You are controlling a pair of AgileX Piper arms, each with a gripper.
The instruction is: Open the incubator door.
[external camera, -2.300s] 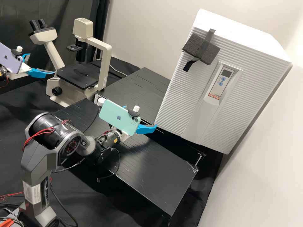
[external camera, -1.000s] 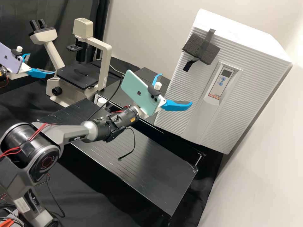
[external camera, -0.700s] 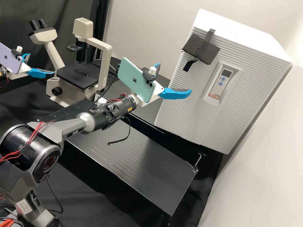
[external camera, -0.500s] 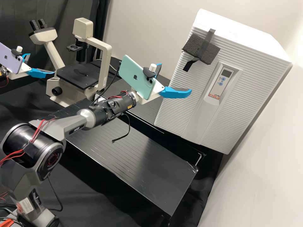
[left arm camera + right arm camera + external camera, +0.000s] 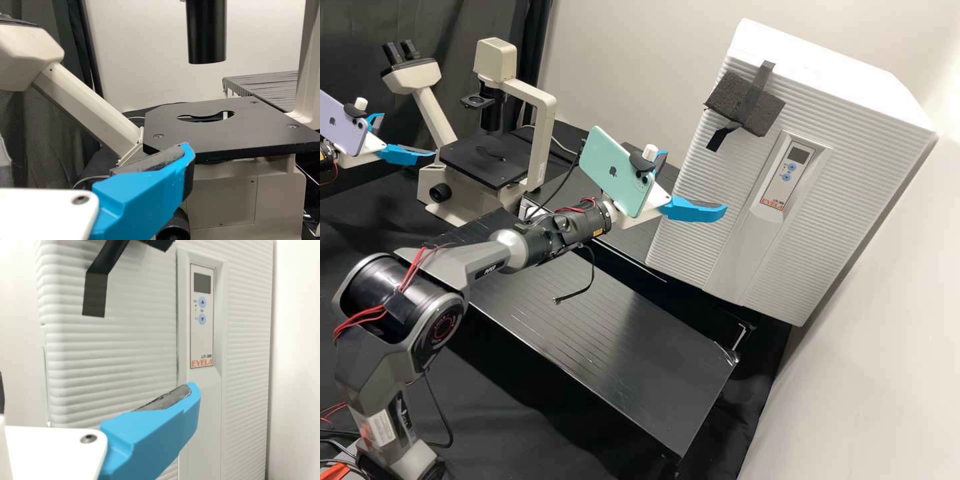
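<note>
from where i stand, the white incubator (image 5: 847,83) sits at the right of the frame, and its ribbed door (image 5: 693,248) looks shut, the front flush all the way down. a dark foam block (image 5: 745,105) is taped near the door's upper left corner. the right gripper (image 5: 695,183), near the middle of the frame, has its blue fingers spread, with nothing between them; they lie close by the door's left side, though whether they touch it i can't tell. over at the upper left, the left gripper (image 5: 409,136) is also spread and empty, beside the microscope (image 5: 539,113). so i'd call this the approach: the arm is near, but no opening is done. hooking the door's edge and swinging it wide seem to be what is left.
</note>
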